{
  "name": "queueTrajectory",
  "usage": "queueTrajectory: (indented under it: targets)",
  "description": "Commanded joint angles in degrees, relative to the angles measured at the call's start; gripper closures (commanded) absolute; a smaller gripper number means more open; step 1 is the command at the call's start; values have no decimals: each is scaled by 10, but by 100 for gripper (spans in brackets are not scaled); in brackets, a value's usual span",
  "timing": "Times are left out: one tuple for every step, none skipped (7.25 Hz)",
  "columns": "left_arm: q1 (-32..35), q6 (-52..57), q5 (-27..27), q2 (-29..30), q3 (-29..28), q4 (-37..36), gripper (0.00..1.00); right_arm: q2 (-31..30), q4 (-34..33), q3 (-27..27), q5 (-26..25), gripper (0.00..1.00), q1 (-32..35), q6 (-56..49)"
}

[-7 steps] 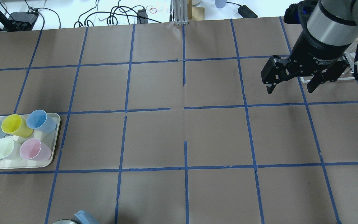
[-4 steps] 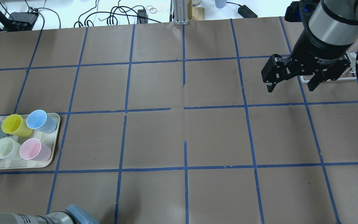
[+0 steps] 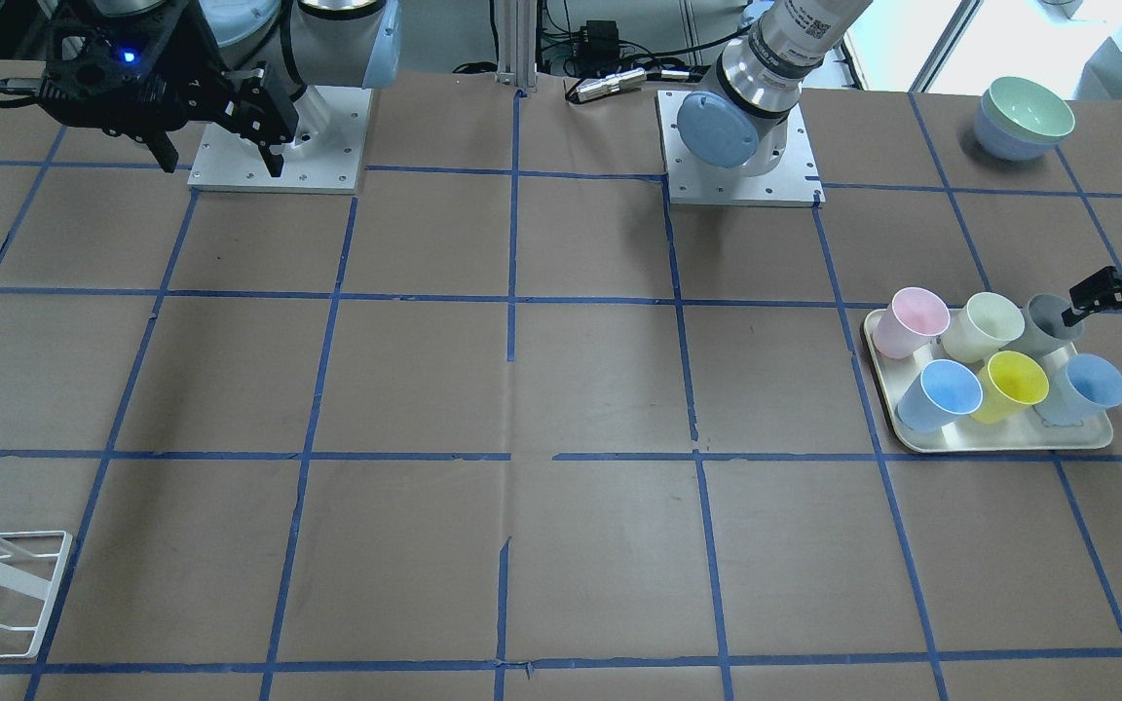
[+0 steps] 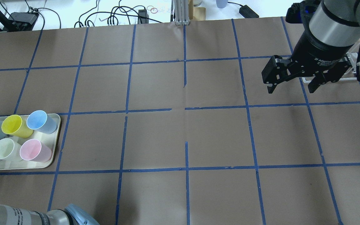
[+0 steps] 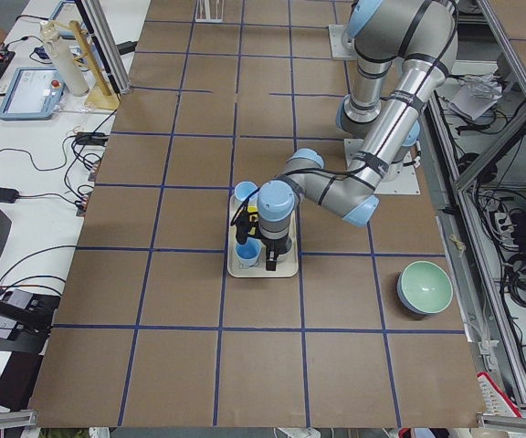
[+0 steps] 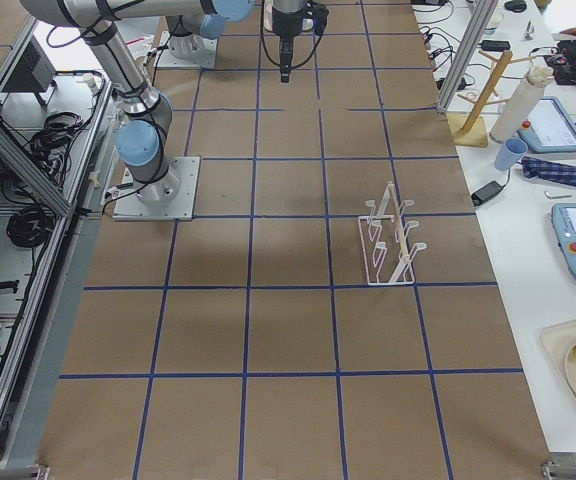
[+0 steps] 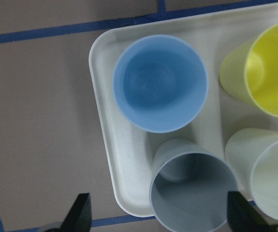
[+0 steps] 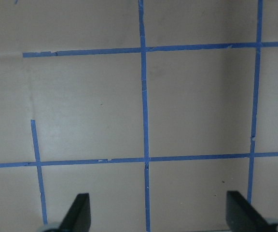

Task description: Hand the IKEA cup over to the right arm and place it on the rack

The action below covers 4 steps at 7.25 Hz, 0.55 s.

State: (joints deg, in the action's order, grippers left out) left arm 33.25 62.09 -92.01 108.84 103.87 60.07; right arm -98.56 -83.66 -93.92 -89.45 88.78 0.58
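Just above the IKEA cup, the left fingers stand wide apart; the right fingers, likewise spread, hold nothing.

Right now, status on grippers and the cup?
Left gripper open above grey cup, not gripping. Right gripper open, empty. Grey cup upright in tray corner. Green cup tight beside it.

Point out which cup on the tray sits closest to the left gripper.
The grey cup at the corner of the tray: it alone lies under the open left gripper; the coloured ones stand aside.
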Motion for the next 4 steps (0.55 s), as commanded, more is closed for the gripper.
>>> queueTrajectory:
  targets:
    - [-1,-2,-23,21,5,-15,0,0,2,-1,4,0,0,-1]
    - [-1,-2,-24,23,6,-12,9,1,2,-1,6,0,0,-1]
    - [-1,-1,-25,22,5,-11,49,1,2,-1,8,0,0,-5]
    - [-1,-1,-26,19,5,-8,78,1,1,-1,29,0,0,-5]
